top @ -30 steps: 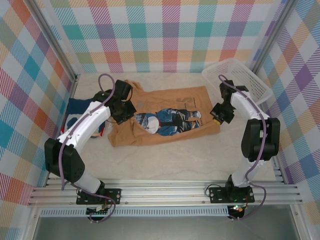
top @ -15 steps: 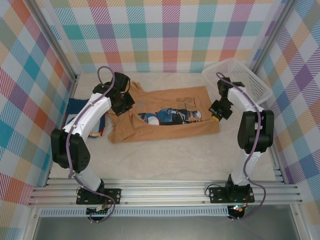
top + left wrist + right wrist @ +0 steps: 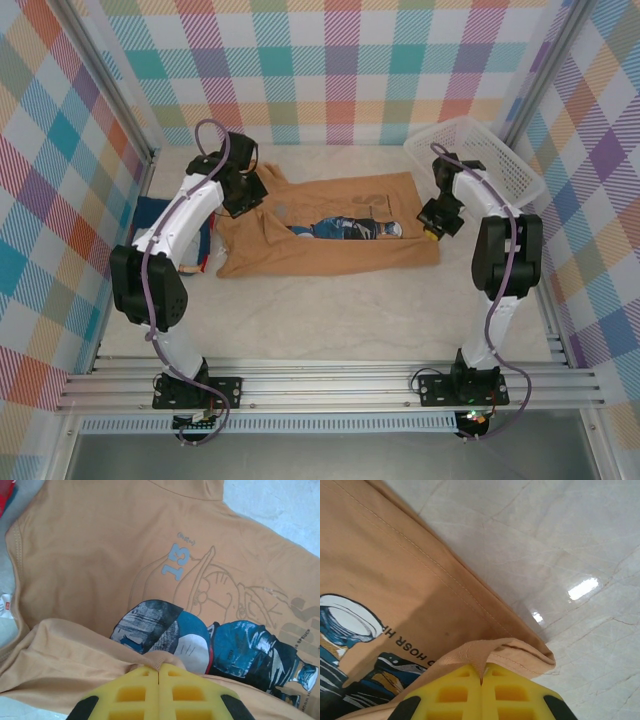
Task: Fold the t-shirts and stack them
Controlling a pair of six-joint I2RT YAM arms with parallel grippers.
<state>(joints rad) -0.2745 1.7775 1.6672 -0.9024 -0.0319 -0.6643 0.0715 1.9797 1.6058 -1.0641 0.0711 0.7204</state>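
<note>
Two arms reach over the table (image 3: 350, 320) in the top view. The tan shirt (image 3: 300, 255) lies mid-table, its near part doubled back so that only a strip of the print (image 3: 345, 228) shows. The left gripper (image 3: 245, 197) is at the shirt's left end and the right gripper (image 3: 432, 222) at its right end; from up here I cannot tell how their jaws stand. The navy shirt (image 3: 148, 212) lies folded at the table's left edge, partly behind the left arm and just beside the tan one. A white basket (image 3: 480, 155) stands in the far right corner.

On the left wrist view, the yellow pads (image 3: 132, 694) are pressed together, pinching a raised fold of tan cloth. Beyond it the shirt lies flat, showing the cartoon figure and a grey number 13 (image 3: 175, 569).

On the right wrist view, the pads (image 3: 452, 694) meet as well, clamped on the shirt's stitched hem (image 3: 515, 650), which curls up over the flat layer below. Bare marbled table lies to the right.
</note>
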